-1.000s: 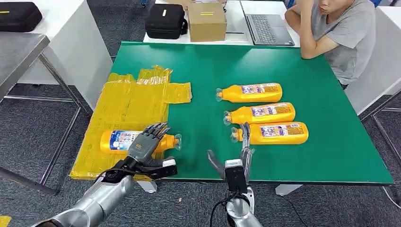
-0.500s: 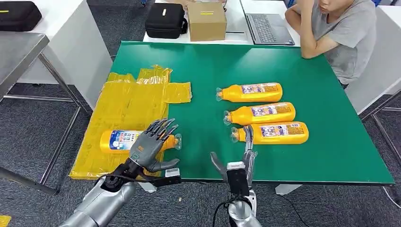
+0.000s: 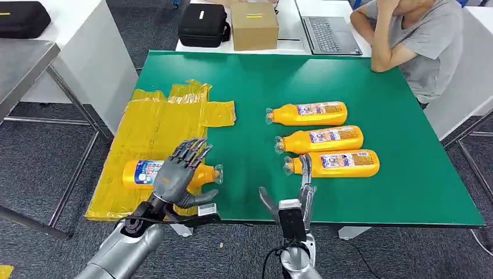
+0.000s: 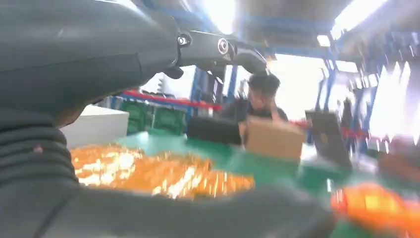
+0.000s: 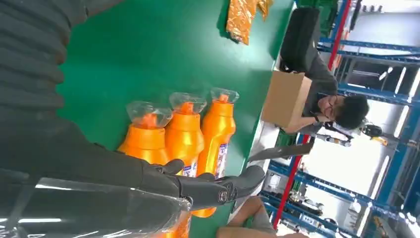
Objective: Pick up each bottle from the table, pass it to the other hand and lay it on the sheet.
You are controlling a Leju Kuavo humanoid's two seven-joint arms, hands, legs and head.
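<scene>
Hovering with fingers spread over the bottle (image 3: 145, 172) lying on the sheet (image 3: 152, 136), the left hand (image 3: 177, 175) is empty; right hand (image 3: 290, 197), released, nears three worktop (image 3: 349, 81) bottles (image 5: 185, 134), caps toward the right wrist camera.

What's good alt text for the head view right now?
Left robot hand hovers open over an orange bottle lying on the yellow sheet; right robot hand is open near three bottles lying on the green table.
</scene>
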